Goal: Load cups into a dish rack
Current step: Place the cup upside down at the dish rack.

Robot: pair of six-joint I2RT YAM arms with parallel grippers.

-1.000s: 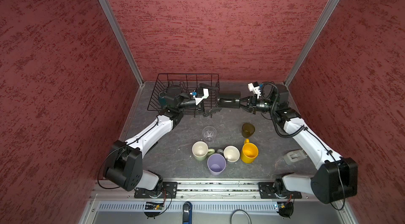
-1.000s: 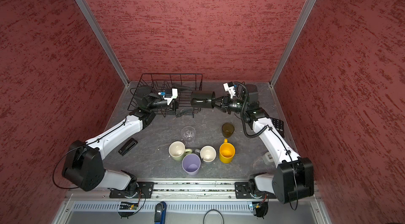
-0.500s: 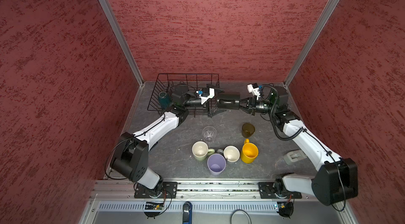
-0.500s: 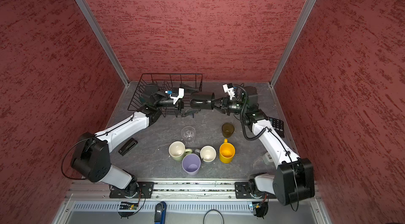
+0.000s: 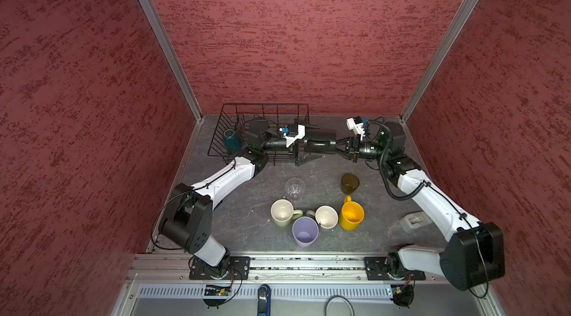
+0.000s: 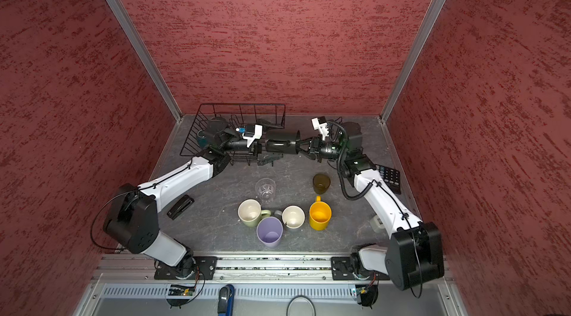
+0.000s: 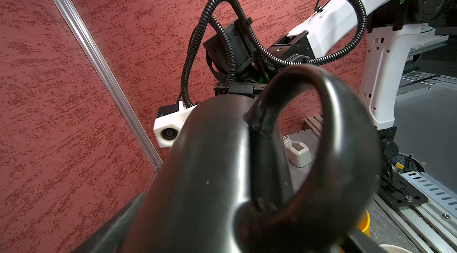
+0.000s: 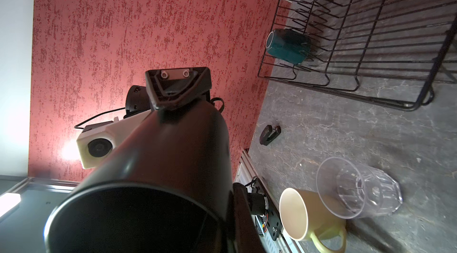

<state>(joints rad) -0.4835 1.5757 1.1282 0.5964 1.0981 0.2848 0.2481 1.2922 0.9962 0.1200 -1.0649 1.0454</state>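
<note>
A black mug (image 5: 319, 142) (image 6: 281, 142) hangs on its side just right of the dish rack (image 5: 265, 107) (image 6: 241, 106). My right gripper (image 5: 340, 146) (image 6: 301, 144) is shut on its rim, with one finger (image 8: 243, 217) outside the wall. My left gripper (image 5: 304, 144) (image 6: 262, 144) is open, its fingers (image 8: 178, 88) straddling the mug's base end. In the left wrist view the mug's handle (image 7: 346, 140) fills the picture. A teal mug (image 5: 231, 141) (image 8: 288, 45) lies in the rack's left end.
On the table stand a clear glass (image 5: 295, 189), an amber tumbler (image 5: 349, 183), a pale green mug (image 5: 282, 212), a grey mug (image 5: 326, 217), a yellow mug (image 5: 351, 215) and a lilac tumbler (image 5: 305, 231). A stapler (image 6: 180, 206) lies left, a calculator (image 6: 389, 177) right.
My left gripper has swung right, out over the rack's right end, until its open fingers reach the black mug's base. The right gripper has kept hold of the mug, nearly still.
</note>
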